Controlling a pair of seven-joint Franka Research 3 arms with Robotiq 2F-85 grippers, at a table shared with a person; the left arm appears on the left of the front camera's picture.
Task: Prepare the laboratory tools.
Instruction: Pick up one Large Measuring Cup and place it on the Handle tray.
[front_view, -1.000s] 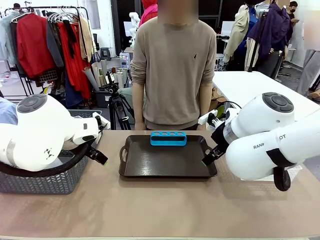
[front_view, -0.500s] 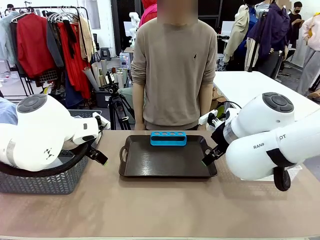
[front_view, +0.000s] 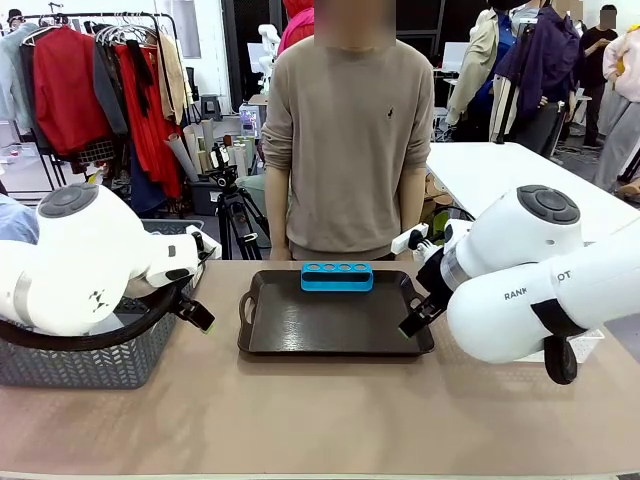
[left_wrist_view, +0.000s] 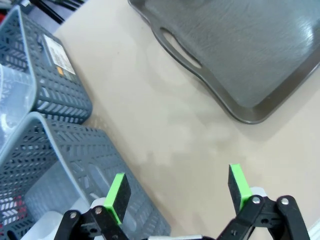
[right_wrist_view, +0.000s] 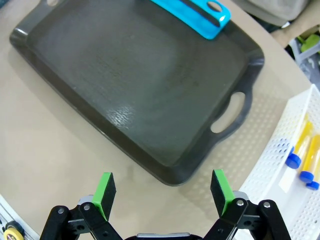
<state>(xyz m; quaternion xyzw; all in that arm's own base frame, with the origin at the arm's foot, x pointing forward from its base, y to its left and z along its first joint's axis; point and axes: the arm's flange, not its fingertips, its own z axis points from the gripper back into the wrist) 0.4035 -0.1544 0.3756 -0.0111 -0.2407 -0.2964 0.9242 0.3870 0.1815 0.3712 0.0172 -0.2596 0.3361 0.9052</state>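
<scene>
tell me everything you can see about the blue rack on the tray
The blue rack is a low, long block of bright blue, plastic by its look, with rounded ends and four round holes in a row along its top. No tubes stand in the holes. It sits upright on the floor of the dark brown tray, at the tray's far side nearest the person, its long side along that rim. Nothing but the tray touches it; the left gripper and right gripper, both open, are apart from it.

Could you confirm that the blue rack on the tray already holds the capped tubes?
Not quite: the blue rack on the tray is empty; the right wrist view shows capped tubes lying in the white basket.
</scene>
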